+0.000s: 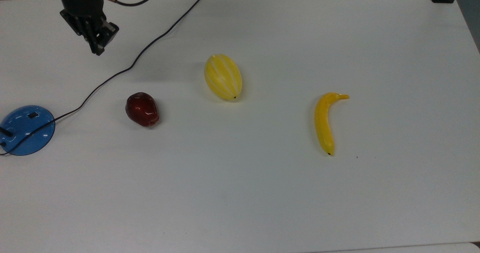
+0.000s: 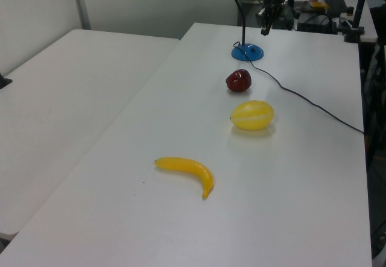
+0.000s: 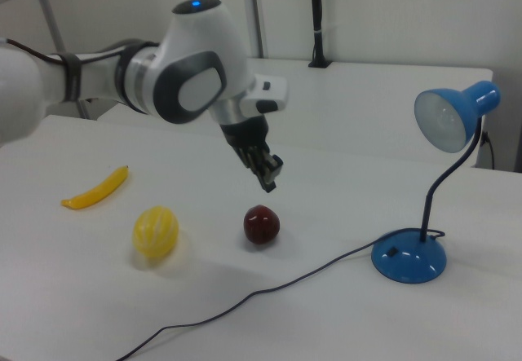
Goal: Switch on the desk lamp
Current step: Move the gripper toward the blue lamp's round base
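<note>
The desk lamp stands at the top view's left edge, its glossy blue disc base (image 1: 27, 130) carrying a small black button (image 1: 33, 115). The right view shows the base (image 3: 408, 257), a curved black neck and the blue shade (image 3: 453, 116), unlit. My gripper (image 1: 98, 50) hangs above the table, well behind the base in the top view and left of it in the right view (image 3: 269, 183). Its fingers are pressed together, holding nothing. In the left view the gripper (image 2: 264, 31) hovers just right of the lamp base (image 2: 247, 52).
The lamp's thin black cord (image 1: 131, 63) runs across the table from the base to the far edge. A dark red fruit (image 1: 142, 109), a striped yellow melon (image 1: 223, 76) and a banana (image 1: 324, 123) lie in a row on the white table (image 1: 262, 193).
</note>
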Action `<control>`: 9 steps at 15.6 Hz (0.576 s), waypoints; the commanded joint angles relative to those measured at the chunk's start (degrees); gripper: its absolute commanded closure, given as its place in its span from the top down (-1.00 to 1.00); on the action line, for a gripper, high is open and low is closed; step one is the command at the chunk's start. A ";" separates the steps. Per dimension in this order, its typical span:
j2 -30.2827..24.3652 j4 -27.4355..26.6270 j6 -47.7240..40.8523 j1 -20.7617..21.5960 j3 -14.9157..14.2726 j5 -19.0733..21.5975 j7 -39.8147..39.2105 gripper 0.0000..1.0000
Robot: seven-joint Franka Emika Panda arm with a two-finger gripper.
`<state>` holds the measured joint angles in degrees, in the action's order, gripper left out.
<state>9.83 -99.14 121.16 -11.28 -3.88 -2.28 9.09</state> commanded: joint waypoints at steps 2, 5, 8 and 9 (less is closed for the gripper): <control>5.44 1.13 10.47 -3.83 -0.42 0.43 7.25 -0.80; 12.90 7.45 12.52 -6.99 -0.42 -0.09 9.98 -0.80; 20.38 14.74 13.13 -9.90 -0.33 -0.45 10.34 -0.80; 22.31 16.42 14.79 -10.60 -0.33 -0.45 10.34 -0.80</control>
<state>24.24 -91.28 133.74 -20.13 -4.19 -2.28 17.48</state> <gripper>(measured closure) 0.899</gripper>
